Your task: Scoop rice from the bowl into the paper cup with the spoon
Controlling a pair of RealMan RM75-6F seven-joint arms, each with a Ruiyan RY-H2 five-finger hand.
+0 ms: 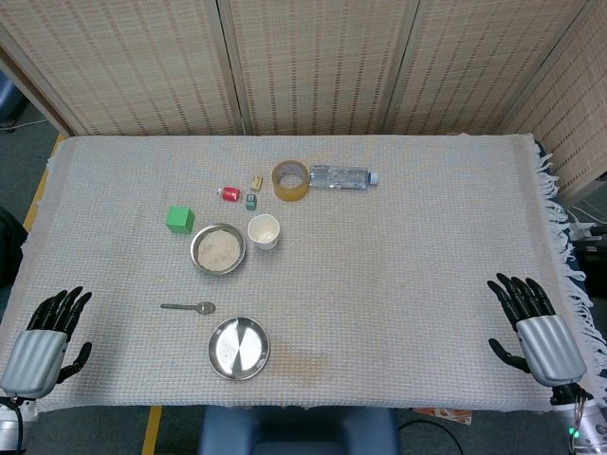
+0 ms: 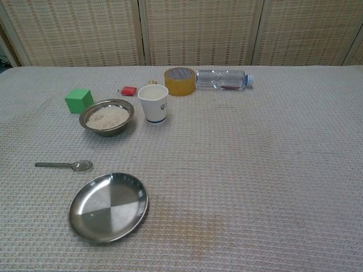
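While the spoon (image 1: 189, 307) lies well ahead-right of the left hand (image 1: 43, 343), both it and the right hand (image 1: 534, 329) rest empty, fingers spread.

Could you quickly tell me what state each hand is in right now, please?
Left hand: open, holding nothing.
Right hand: open, holding nothing.

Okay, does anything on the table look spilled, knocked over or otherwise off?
The water bottle lies on its side at the far edge, beside the tape roll, and a brown stain marks the cloth by the plate. No rice is spilled around the bowl, and the paper cup stands upright.
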